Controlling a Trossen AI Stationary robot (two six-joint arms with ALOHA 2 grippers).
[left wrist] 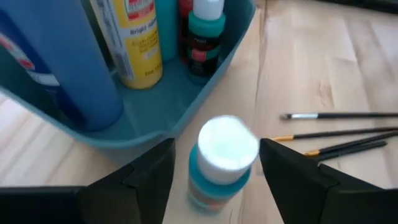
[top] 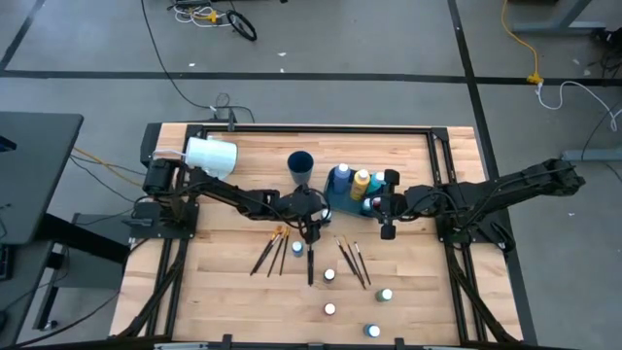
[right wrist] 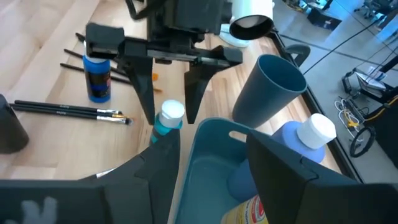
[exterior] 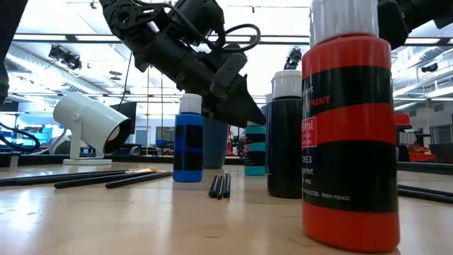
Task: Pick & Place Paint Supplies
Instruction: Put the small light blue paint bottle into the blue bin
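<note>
Wooden tabletop (top: pixel 224 292) carries a small teal paint bottle (left wrist: pixel 221 165) with a white cap, upright between the left tool's (left wrist: pixel 214 171) spread fingers, just beside the teal bin (left wrist: pixel 168 115). Right tool (right wrist: pixel 208 168) hovers wide, empty.

White-capped teal bottle (left wrist: pixel 219 163), teal bin (left wrist: pixel 155 118), yellow bottle (left wrist: pixel 134 37).

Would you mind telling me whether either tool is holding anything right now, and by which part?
Nothing is held. The left tool stands open astride the small teal bottle beside the teal bin, fingers clear of its sides. The right tool is open over the bin.
</note>
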